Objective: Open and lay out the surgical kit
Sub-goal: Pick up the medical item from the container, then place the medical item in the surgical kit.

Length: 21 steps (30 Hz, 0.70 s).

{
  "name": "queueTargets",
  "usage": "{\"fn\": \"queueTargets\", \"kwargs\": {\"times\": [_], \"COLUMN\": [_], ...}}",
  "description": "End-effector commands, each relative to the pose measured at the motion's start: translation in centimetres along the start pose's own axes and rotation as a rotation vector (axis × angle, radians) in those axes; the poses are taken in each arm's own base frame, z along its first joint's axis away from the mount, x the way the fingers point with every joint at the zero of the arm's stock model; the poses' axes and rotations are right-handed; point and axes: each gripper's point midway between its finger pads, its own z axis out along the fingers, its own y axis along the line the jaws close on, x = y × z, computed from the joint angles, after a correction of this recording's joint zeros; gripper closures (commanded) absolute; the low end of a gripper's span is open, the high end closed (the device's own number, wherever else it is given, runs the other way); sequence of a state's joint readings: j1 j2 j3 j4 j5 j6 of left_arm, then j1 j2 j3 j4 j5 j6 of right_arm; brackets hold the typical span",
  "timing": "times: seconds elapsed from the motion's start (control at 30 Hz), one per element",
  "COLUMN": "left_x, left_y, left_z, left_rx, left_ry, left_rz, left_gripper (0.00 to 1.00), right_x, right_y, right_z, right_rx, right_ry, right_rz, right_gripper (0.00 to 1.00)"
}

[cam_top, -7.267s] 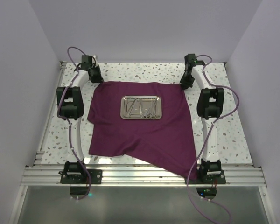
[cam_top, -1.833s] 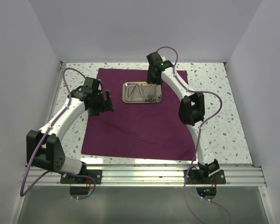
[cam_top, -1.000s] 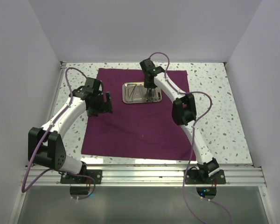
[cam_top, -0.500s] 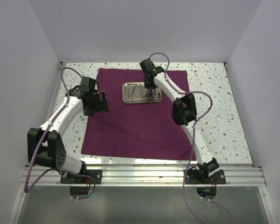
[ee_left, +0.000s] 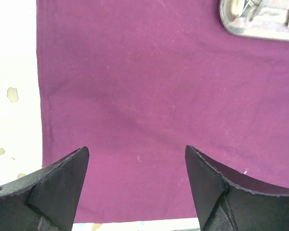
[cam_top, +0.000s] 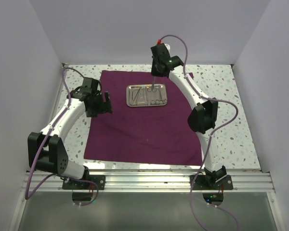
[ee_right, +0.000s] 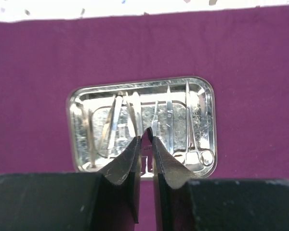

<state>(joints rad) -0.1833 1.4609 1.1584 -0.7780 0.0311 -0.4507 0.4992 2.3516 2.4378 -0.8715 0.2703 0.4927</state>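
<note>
Hovering right jaws nearly closed above one tray (ee_right: 139, 84); left jaws wide over one cloth (ee_left: 135, 72); instruments (ee_right: 169, 120): count unclear

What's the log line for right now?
cloth: spread flat | tray: on cloth, instruments inside | left end effector: open over cloth | right end effector: shut above tray

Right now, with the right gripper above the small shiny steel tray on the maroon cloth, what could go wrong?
The right gripper has jaws almost shut above the thin silver instruments; whether they pinch one is unclear, and it could slip. The instruments lie packed in the steel tray, so a grasp might snag a neighbour or shift the tray. The open left gripper hovers over the maroon cloth and could wrinkle it if dragged.
</note>
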Motion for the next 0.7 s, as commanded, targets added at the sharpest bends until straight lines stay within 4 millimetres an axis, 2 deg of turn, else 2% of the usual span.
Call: {"fn": "queueTargets", "kwargs": {"times": [0.0, 0.07, 0.1, 0.17, 0.2, 0.23, 0.3, 0.33, 0.4, 0.43, 0.47, 0.5, 0.53, 0.6, 0.63, 0.67], "left_x": [-2.6, -3.1, -3.2, -3.7, -3.7, -3.9, -4.4, -4.5, -5.4, -5.5, -6.3, -6.3, -6.5, -7.7, -7.4, -8.3], "left_y": [-1.3, -1.7, -1.8, -2.0, -2.1, -2.3, -2.7, -3.0, -3.7, -4.1, -4.7, -5.1, -5.7, -6.9, -7.8, -8.7], "left_z": [-1.8, -2.2, -2.1, -2.2, -2.1, -2.2, -2.1, -1.9, -1.9, -1.4, -1.5, -0.6, -0.3, 0.1, 1.3, 1.3], "left_rx": [0.053, 0.069, 0.073, 0.082, 0.085, 0.092, 0.107, 0.12, 0.149, 0.164, 0.179, 0.187, 0.198, 0.222, 0.225, 0.237], "left_ry": [-0.085, -0.101, -0.105, -0.121, -0.118, -0.125, -0.137, -0.131, -0.154, -0.146, -0.165, -0.148, -0.145, -0.163, -0.139, -0.157], "left_rz": [0.002, 0.005, 0.004, 0.005, 0.005, 0.009, 0.012, 0.013, 0.021, 0.025, 0.029, 0.035, 0.043, 0.056, 0.07, 0.078], "left_gripper": [0.16, 0.16, 0.16, 0.16, 0.16, 0.16, 0.16, 0.16, 0.15, 0.15, 0.15, 0.15, 0.15, 0.15, 0.15, 0.16], "right_x": [-2.9, -2.1, -3.0, -1.4, -2.2, 0.0, 1.4, 3.1, 5.6, 7.9, 9.2, 10.5, 13.3, 15.7, 18.6, 19.1], "right_y": [1.0, 0.8, 0.8, 0.1, -0.2, -1.0, -2.0, -3.2, -4.4, -5.8, -6.2, -6.9, -8.2, -9.0, -10.2, -10.3], "right_z": [-4.2, -4.8, -6.6, -7.1, -9.5, -9.2, -10.8, -12.4, -13.7, -15.0, -15.5, -16.2, -16.8, -17.4, -17.0, -17.7], "right_rx": [-0.064, -0.072, -0.089, -0.08, -0.098, -0.075, -0.066, -0.053, -0.038, -0.023, -0.021, -0.019, 0.002, 0.001, 0.03, 0.007], "right_ry": [-0.07, -0.046, -0.07, -0.033, -0.058, -0.009, 0.016, 0.039, 0.08, 0.11, 0.13, 0.146, 0.186, 0.213, 0.263, 0.245], "right_rz": [0.026, 0.039, 0.052, 0.06, 0.074, 0.063, 0.07, 0.067, 0.069, 0.068, 0.078, 0.084, 0.076, 0.106, 0.102, 0.115], "right_gripper": [1.0, 1.0, 1.0, 1.0, 1.0, 1.0, 1.0, 1.0, 1.0, 1.0, 1.0, 1.0, 1.0, 1.0, 1.0, 1.0]}}
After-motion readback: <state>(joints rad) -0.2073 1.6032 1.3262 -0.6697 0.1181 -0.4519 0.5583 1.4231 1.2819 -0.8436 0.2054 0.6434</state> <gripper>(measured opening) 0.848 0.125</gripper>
